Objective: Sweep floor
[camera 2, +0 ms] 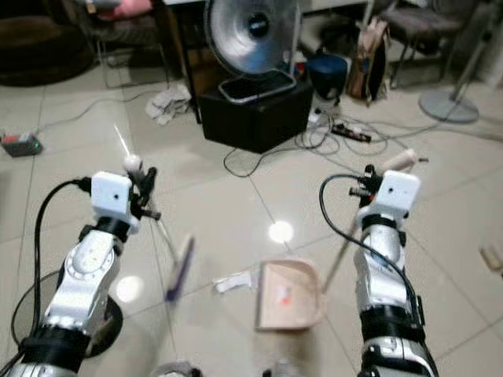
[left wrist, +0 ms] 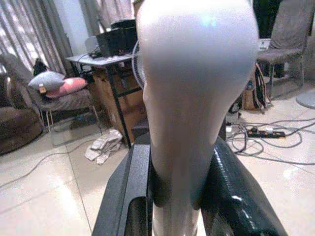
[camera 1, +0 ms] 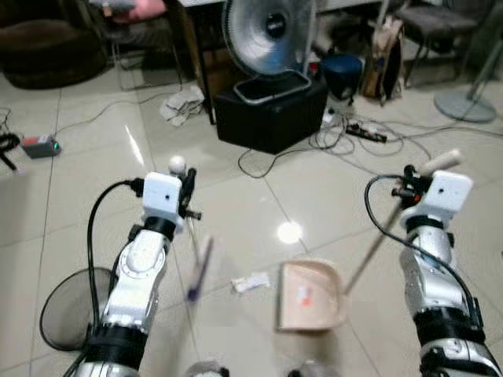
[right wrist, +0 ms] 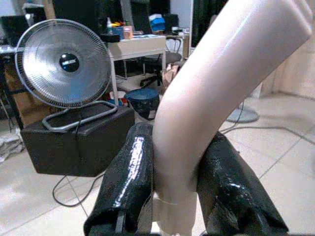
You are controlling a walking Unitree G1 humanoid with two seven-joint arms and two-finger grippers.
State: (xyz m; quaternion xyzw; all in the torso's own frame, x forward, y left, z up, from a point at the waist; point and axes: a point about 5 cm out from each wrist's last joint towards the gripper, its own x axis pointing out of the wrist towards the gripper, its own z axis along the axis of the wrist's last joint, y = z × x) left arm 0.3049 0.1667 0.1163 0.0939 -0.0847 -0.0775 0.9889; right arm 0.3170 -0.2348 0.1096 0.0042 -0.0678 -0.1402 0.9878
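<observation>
White paper scrap point(camera 1: 251, 282) lies between our broom head point(camera 1: 200, 271) and dustpan point(camera 1: 310, 296), nearer the dustpan. Left gripper point(left wrist: 176, 187) pinches the broom handle point(left wrist: 197, 98); right gripper point(right wrist: 177, 187) clamps the dustpan handle point(right wrist: 216, 83).

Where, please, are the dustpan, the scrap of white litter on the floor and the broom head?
dustpan point(camera 1: 308, 297): left eye view, middle of its beige tray.
white litter point(camera 1: 251, 283): left eye view, centre of the scrap on the tile.
broom head point(camera 2: 180, 268): right eye view, middle of the blurred purple bristles.

Both arms point(camera 1: 137, 271) are silver with black wrist bands, a white boxy camera block on each wrist, looping black cables, glossy black fingers point(right wrist: 125, 189).
</observation>
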